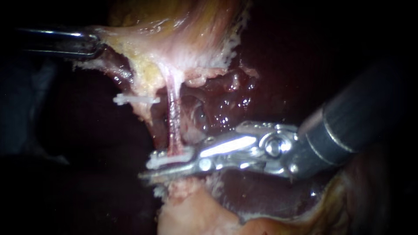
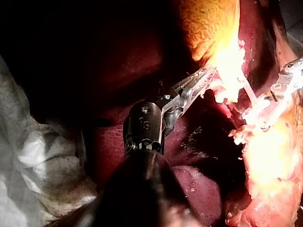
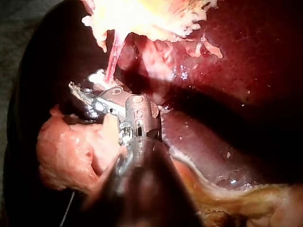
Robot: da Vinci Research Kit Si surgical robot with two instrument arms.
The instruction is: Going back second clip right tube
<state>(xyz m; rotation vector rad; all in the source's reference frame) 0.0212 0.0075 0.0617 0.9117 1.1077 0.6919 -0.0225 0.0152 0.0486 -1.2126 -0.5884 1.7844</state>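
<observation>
A: Big and close at the lower right, which one is that?
B: Right instrument (image 1: 150,170). Its jaws stand narrowly apart around a white clip (image 1: 170,158) that sits at the foot of the right tube (image 1: 174,117), with dark liver (image 1: 226,104) behind.
A: And the left instrument (image 1: 96,43)?
B: Jaws clamped on pale tissue (image 1: 165,48) up top. The other clip (image 1: 136,100) lies just beside the tube, higher up

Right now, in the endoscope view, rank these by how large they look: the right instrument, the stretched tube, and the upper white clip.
1. Right instrument: largest by far, though it is also nearest the camera.
2. Tube: long but thin.
3. Upper white clip: smallest.
</observation>
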